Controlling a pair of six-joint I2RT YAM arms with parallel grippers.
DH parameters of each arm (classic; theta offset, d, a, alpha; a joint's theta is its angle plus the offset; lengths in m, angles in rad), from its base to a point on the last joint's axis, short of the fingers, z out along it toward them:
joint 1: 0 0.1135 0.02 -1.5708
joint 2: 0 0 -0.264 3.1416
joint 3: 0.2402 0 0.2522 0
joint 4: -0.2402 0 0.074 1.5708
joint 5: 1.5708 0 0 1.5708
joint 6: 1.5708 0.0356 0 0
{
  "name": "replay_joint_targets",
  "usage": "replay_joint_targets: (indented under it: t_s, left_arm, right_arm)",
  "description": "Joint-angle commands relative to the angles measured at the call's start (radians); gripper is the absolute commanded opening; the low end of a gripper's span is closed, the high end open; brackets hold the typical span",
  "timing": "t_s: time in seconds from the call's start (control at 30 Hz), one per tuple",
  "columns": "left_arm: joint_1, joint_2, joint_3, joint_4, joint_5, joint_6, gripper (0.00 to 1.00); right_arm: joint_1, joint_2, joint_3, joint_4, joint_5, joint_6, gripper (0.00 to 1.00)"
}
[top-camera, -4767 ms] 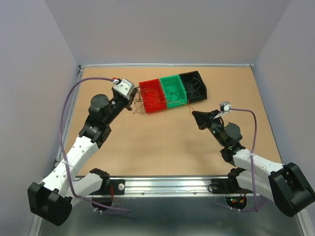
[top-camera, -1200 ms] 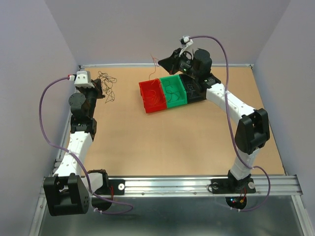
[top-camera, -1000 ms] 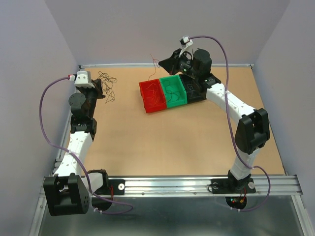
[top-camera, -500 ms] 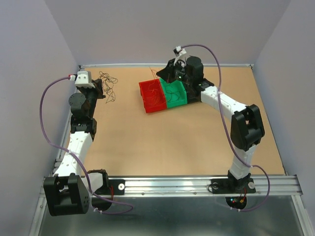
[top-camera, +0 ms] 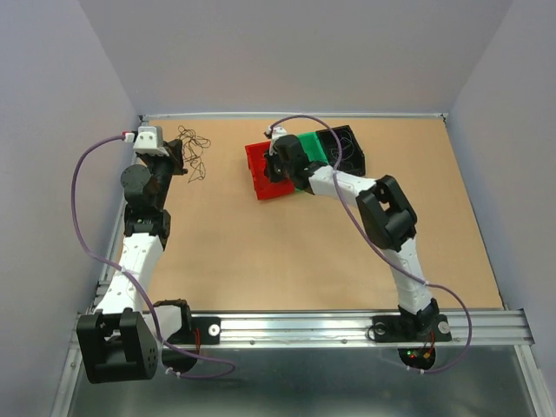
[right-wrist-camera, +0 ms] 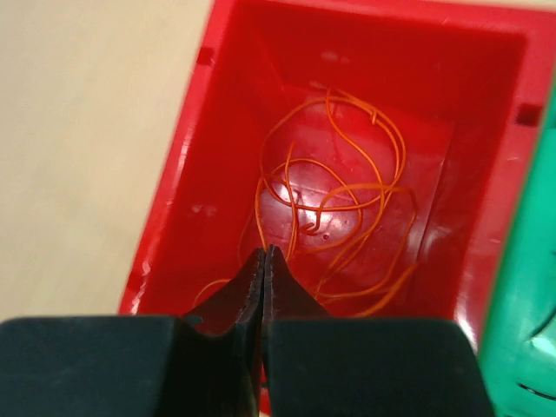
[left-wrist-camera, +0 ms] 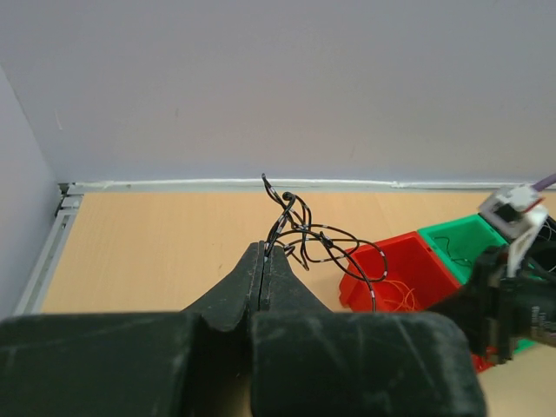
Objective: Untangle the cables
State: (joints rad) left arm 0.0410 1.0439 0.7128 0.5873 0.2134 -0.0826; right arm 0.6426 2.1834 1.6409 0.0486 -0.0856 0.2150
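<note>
My left gripper [top-camera: 181,160] is shut on a loose clump of thin black wires [top-camera: 193,144] at the far left of the table, held off the board. In the left wrist view the jaws [left-wrist-camera: 263,249] pinch the wires [left-wrist-camera: 317,236], which loop up and to the right. My right gripper [top-camera: 277,166] is down inside the red bin [top-camera: 263,188]. In the right wrist view its jaws [right-wrist-camera: 264,252] are closed, with a red-orange wire [right-wrist-camera: 261,221] running into the tips. More red-orange wires [right-wrist-camera: 347,208] lie coiled on the floor of the red bin [right-wrist-camera: 187,174].
A green bin [top-camera: 314,144] and a black bin [top-camera: 346,149] stand in a row to the right of the red bin, thin wires showing in the black one. The back wall is close behind them. The right arm stretches across the table's middle.
My right gripper has swung left and down, from beside the black bin into the red bin, carrying the red-orange wire. The left arm and its black wires have moved left.
</note>
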Motion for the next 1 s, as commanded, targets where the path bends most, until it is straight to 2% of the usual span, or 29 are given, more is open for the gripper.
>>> replay_joint_targets:
  t_s: [0.0,0.2,0.4,0.47,0.5,0.6,0.63,0.7,0.73,0.8,0.83,0.97]
  left_arm:
    - [0.002,-0.044,-0.007,0.068,0.018,0.011,0.0]
    - [-0.001,-0.047,-0.007,0.069,0.021,0.018,0.0]
    - [-0.03,-0.007,0.008,0.052,0.061,0.035,0.0]
    - [-0.038,0.005,0.016,0.046,0.061,0.053,0.0]
    - [-0.039,0.008,0.022,0.04,0.063,0.056,0.0]
    - [-0.076,0.03,0.031,0.026,0.089,0.069,0.0]
    - [-0.079,0.041,0.037,0.022,0.119,0.069,0.0]
    - [-0.082,0.051,0.042,0.016,0.15,0.064,0.0]
    - [-0.085,0.06,0.045,0.016,0.19,0.064,0.0]
    - [-0.087,0.073,0.05,0.014,0.239,0.058,0.0]
    - [-0.087,0.083,0.054,0.016,0.317,0.058,0.0]
    - [-0.102,0.119,0.073,0.016,0.51,0.055,0.0]
  right_arm:
    - [0.035,0.09,0.164,-0.15,0.22,-0.036,0.01]
    - [0.055,0.194,0.283,-0.272,0.293,-0.066,0.01]
    - [0.054,0.098,0.307,-0.279,0.285,-0.114,0.05]
    - [0.054,0.067,0.316,-0.277,0.274,-0.127,0.16]
    - [0.054,0.041,0.321,-0.276,0.273,-0.131,0.25]
    - [0.054,0.004,0.315,-0.273,0.277,-0.138,0.31]
    - [0.055,-0.025,0.292,-0.271,0.279,-0.135,0.37]
    - [0.055,-0.065,0.245,-0.236,0.255,-0.14,0.43]
    - [0.055,-0.117,0.179,-0.219,0.233,-0.147,0.51]
    - [0.054,-0.18,0.079,-0.13,0.147,-0.151,0.61]
    - [0.054,-0.219,0.03,-0.097,0.115,-0.155,0.67]
    - [0.055,-0.445,-0.305,0.161,-0.055,-0.147,0.76]
